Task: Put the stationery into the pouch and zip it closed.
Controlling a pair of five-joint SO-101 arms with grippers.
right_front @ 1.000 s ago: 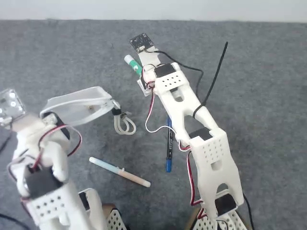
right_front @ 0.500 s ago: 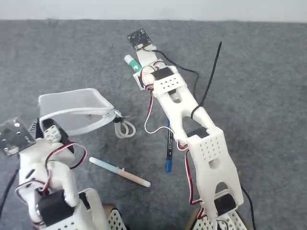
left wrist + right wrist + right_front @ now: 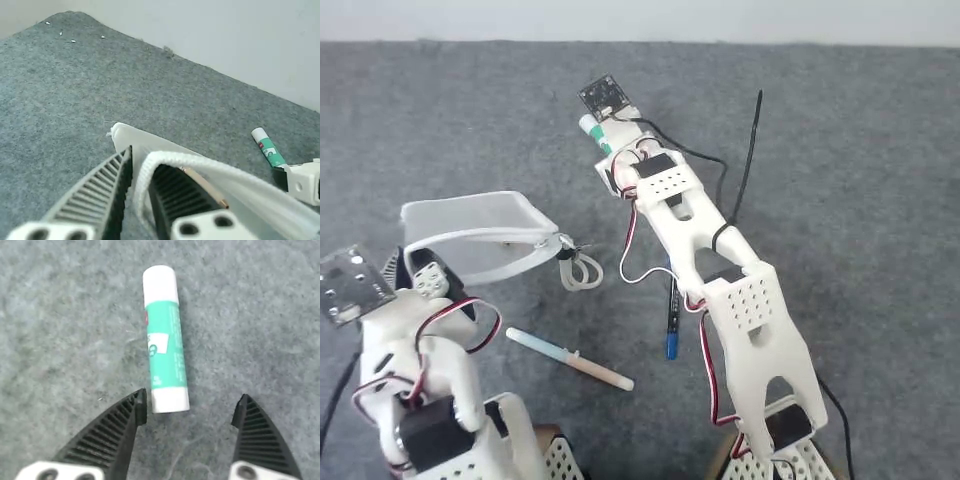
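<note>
Hovering at glue stick (image 3: 162, 335) end, right hand (image 3: 192, 405) spread; looks light, rigid, rolly, so grab mid-barrel; left hand (image 3: 141, 162) pinching floppy pouch (image 3: 240, 176) rim.

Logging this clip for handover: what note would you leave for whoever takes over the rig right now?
Left tool: shut on the pouch rim, mouth open.
Right tool: open, over the glue stick, not gripping it.
Blue pen and pastel pen lie loose outside the pouch.
Done: pouch opened and held.
Left: put all three items in, then zip it shut.
</note>
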